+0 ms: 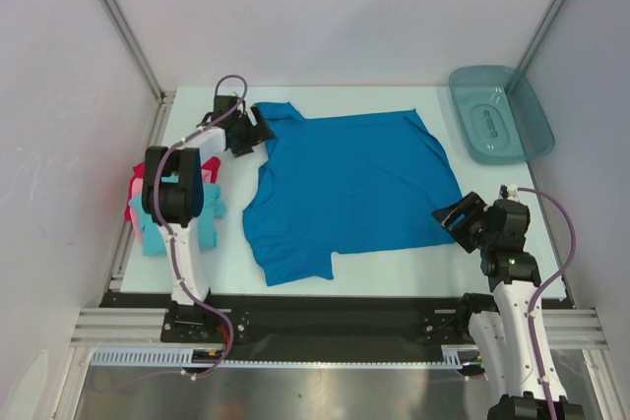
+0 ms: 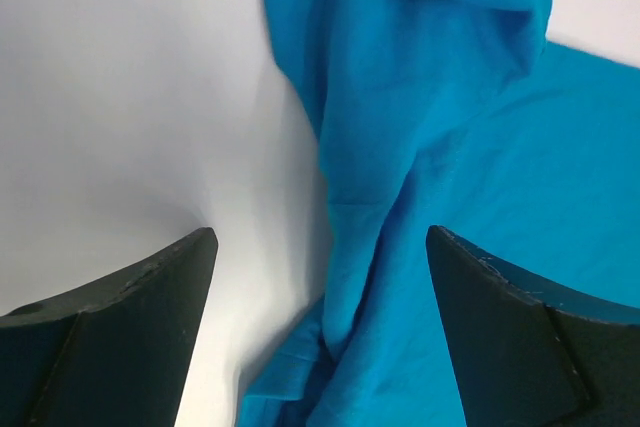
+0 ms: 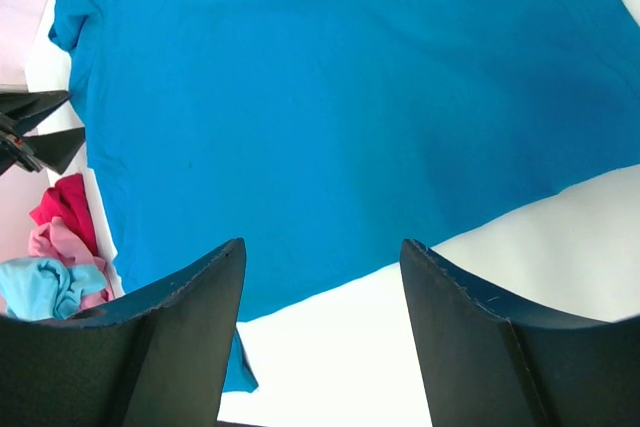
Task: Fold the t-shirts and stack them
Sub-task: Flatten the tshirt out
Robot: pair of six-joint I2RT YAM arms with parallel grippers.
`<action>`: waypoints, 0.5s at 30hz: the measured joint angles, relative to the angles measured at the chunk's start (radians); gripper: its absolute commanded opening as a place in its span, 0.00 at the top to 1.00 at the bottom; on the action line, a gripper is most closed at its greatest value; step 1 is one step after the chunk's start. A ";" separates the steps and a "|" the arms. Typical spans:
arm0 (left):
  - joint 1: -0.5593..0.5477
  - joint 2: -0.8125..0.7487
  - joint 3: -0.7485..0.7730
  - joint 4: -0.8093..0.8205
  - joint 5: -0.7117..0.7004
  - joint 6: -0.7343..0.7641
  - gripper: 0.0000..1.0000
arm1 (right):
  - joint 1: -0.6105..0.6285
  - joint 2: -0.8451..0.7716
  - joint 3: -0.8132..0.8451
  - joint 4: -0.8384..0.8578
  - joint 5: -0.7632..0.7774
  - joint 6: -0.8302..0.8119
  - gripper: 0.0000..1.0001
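Between the two pincers, the medium blue t-shirt (image 1: 349,184) lies spread out on the counter (image 1: 394,268), with no fold made yet. Behind the left pincer (image 1: 258,133), beside its arm, the pink t-shirt (image 1: 138,189), red t-shirt (image 1: 210,169) and light turquoise t-shirt (image 1: 153,238) sit crumpled in a heap, so all folding and stacking looks still to do. The left pincer is released, its tips straddling the blue shirt's rumpled sleeve edge. The right pincer (image 1: 455,218), also released and empty, hovers just beside the shirt's near corner.

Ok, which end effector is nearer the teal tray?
Right. The right end effector is just in front of the teal tray; the left end effector is across the blue t-shirt, by its sleeve.
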 measured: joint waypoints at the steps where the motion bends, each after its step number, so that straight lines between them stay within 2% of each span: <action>1: 0.000 0.001 0.000 0.008 0.000 0.000 0.08 | 0.000 0.000 0.000 -0.001 -0.001 0.000 0.31; 5: 0.000 0.016 0.018 0.011 -0.001 0.002 0.08 | 0.002 -0.012 -0.001 -0.003 -0.016 0.000 0.31; 15: 0.004 0.132 0.202 -0.023 -0.026 -0.002 0.09 | 0.008 -0.037 -0.017 -0.021 -0.039 -0.001 0.31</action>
